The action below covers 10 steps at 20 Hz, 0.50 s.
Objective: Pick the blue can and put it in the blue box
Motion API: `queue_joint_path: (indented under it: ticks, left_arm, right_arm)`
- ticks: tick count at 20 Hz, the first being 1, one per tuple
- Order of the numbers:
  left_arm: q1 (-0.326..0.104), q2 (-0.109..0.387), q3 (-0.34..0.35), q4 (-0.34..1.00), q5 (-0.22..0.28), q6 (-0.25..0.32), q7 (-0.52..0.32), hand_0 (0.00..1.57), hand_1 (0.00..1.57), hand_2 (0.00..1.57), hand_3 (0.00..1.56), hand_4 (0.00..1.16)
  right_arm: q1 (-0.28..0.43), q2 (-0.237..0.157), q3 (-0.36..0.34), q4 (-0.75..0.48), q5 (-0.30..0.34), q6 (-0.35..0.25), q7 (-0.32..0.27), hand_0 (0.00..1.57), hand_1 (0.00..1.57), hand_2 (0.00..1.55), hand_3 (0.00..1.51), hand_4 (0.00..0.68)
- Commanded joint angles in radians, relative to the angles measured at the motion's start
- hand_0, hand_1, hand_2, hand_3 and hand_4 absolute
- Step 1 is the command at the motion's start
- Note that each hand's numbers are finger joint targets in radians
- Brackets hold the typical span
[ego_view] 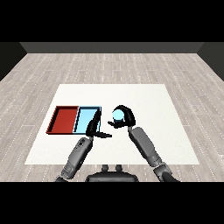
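Transfer step: right hand [125, 116] curled round the blue can [117, 115].
Next, presumably, carry it left and release over the blue box [84, 120]; left hand [93, 128] open near the can.

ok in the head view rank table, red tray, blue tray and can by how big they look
1. Table, largest by far.
2. Red tray and blue tray: they look about alike, and the left hand covers part of the blue one, so I won't rank them.
3. Can, smallest, held in the right hand.
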Motion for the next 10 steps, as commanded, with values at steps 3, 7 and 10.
queue_joint_path:
  ticks: [3, 7, 10]
  left_arm:
    - [-0.06, 0.0, -0.074, 0.085, 0.061, 0.064, 0.022, 0.0, 0.0, 0.0, 0.0, 0.0]
    - [-0.086, 0.0, -0.096, 0.189, 0.1, 0.063, -0.077, 0.0, 0.0, 0.0, 0.0, 0.0]
    - [-0.146, 0.0, -0.157, 0.183, 0.141, 0.142, -0.032, 0.0, 0.0, 0.0, 0.0, 0.0]
  right_arm:
    - [0.005, 0.026, -0.047, -0.009, 0.043, 0.049, 0.02, 1.4, 1.4, 1.44, 1.4, 0.669]
    - [0.031, 0.037, 0.102, -0.014, 0.014, -0.029, -0.036, 1.4, 1.4, 1.44, 1.4, 0.679]
    - [0.025, 0.037, 0.035, -0.035, 0.036, 0.021, -0.006, 1.39, 1.39, 1.45, 1.42, 0.681]
